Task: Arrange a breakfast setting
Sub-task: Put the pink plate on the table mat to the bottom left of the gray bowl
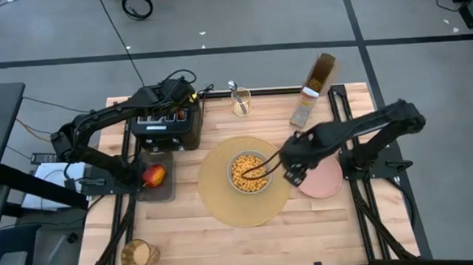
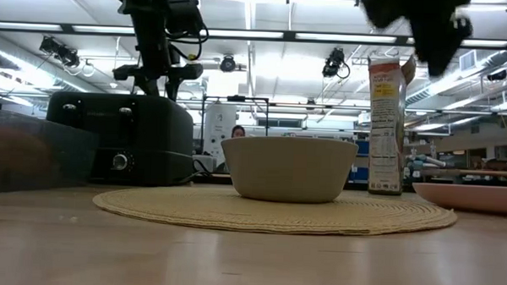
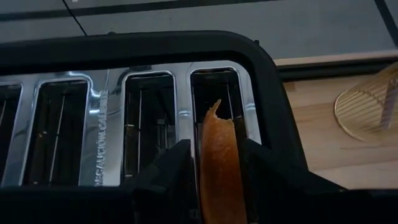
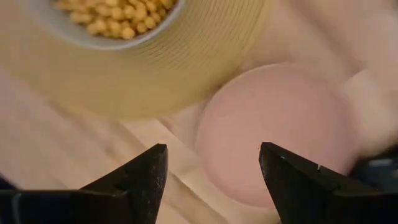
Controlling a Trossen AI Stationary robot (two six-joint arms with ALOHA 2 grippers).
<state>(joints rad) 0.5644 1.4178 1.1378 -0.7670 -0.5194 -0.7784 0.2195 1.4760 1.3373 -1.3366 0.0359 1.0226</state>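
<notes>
— Left gripper (image 3: 214, 152) first?
— Fingers (image 3: 177, 165) closed partway, pinching a browned toast slice (image 3: 219, 171) upright between them, right over the end slot of the black toaster (image 3: 149, 56).

— And the right gripper (image 4: 212, 148)?
— Fingers (image 4: 140, 177) spread wide, holding nothing, touching nothing. Hovering above the near edge of the pink plate (image 4: 273, 124), just off the placemat (image 1: 244, 209).

— Setting, from the mat outward?
— White bowl (image 2: 288, 167) at the mat's centre, full of yellow cereal (image 1: 249, 171). Plate at 3 o'clock, touching the mat's rim. Red apple (image 1: 152, 176) at 9 o'clock on a dark tray (image 1: 160, 189). Amber glass (image 1: 137, 254) out at 8 o'clock, well apart, by the table's edge.

— Spoon (image 1: 233, 89)?
— At 12 o'clock, standing in a gold wire-ribbed cup, far from both grippers.

— Anything in the way?
— Toaster at 10 o'clock, cereal box (image 1: 314, 92) at 1 o'clock, both beyond the mat.
</notes>
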